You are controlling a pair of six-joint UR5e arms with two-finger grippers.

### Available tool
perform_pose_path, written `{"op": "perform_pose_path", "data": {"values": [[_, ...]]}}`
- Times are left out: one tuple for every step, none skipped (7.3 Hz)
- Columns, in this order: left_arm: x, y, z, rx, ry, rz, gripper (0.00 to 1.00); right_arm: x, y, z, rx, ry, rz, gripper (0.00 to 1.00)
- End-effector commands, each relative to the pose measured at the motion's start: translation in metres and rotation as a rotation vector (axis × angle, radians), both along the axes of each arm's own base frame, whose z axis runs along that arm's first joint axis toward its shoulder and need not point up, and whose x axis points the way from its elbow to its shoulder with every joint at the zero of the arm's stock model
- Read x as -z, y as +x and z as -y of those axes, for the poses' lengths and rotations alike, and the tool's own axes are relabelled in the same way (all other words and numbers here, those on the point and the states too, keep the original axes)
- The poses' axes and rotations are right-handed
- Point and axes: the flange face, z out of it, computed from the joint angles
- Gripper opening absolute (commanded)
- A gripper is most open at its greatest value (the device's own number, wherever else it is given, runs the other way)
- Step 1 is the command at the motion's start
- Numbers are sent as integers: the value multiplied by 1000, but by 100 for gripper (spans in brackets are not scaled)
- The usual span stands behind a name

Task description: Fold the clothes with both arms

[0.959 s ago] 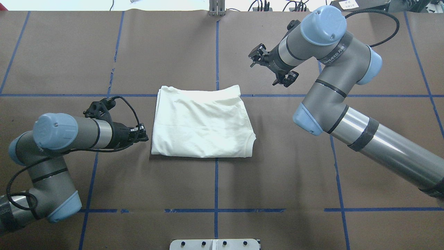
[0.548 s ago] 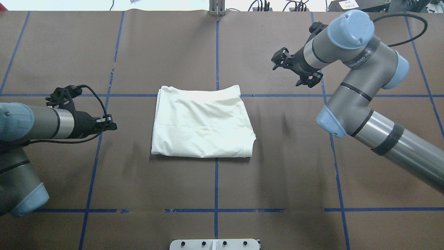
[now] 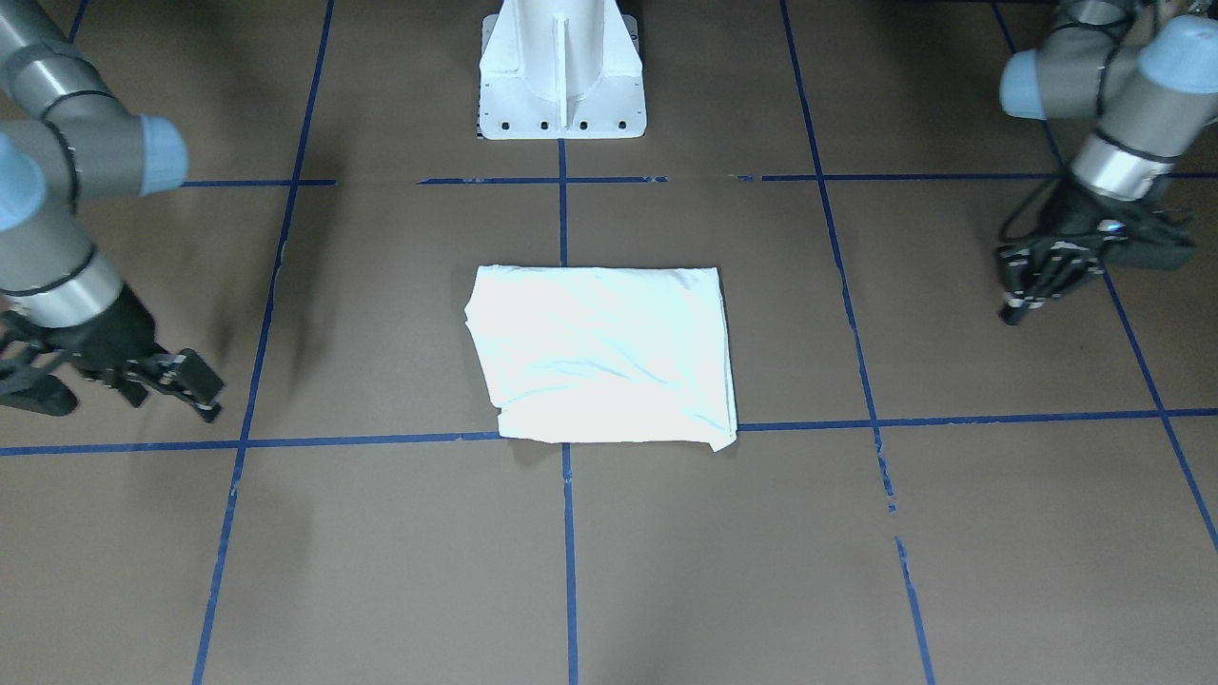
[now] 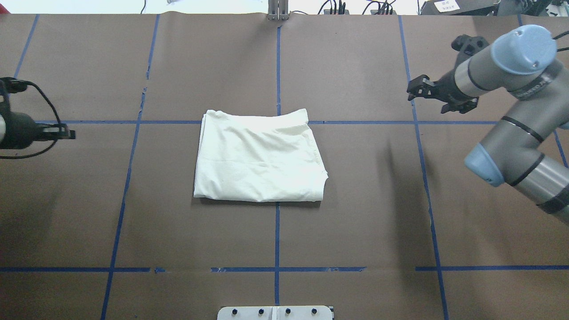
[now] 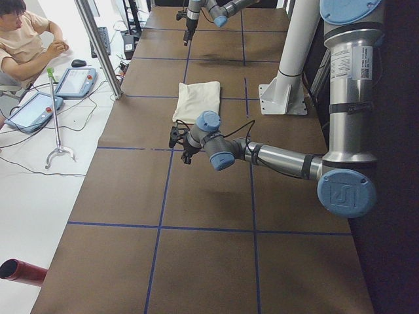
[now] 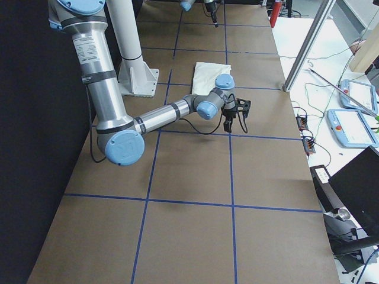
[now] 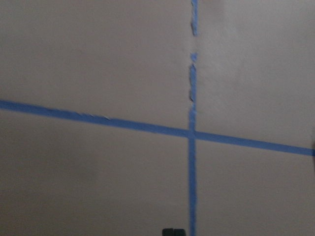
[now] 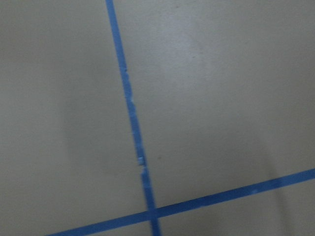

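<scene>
The clothes are one cream-white shirt [image 4: 260, 158], folded into a flat rectangle with its plain side up, lying at mid-table [image 3: 604, 352]. No print shows. My left gripper [image 4: 71, 133] hovers far to the shirt's left near the table edge, its fingers shut and holding nothing [image 3: 1011, 312]. At the far right my right gripper [image 4: 426, 98] stands open and empty [image 3: 205, 395], well away from the shirt. Both wrist views show only brown table and blue tape lines.
The robot's white pedestal [image 3: 561, 71] stands on the near side of the shirt. Blue tape lines [image 4: 276, 235] grid the brown table. A person [image 5: 26, 39] sits at a side bench with tablets [image 5: 75, 82], beside a metal post [image 5: 98, 46].
Both arms have pulled outward from the shirt: the left gripper went left to the table edge and the right gripper swung right. The shirt has not moved.
</scene>
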Motion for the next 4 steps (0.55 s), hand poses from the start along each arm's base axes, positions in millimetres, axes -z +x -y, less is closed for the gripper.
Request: {"op": "perform_pose_path", "data": {"values": [[-33,-127,26,-53,90,230,0,-47,114,6,117,57,-49,100],[-43,-170,29,-93,80,286,7,-68,155,4,211,77,-92,100],[-55,-183,19,-166,8,106,97,-96,191,-7,331,127,-140,100],[-86,-179,14,-204,-80,1,100,-107,217,-14,409,127,-81,100]]}}
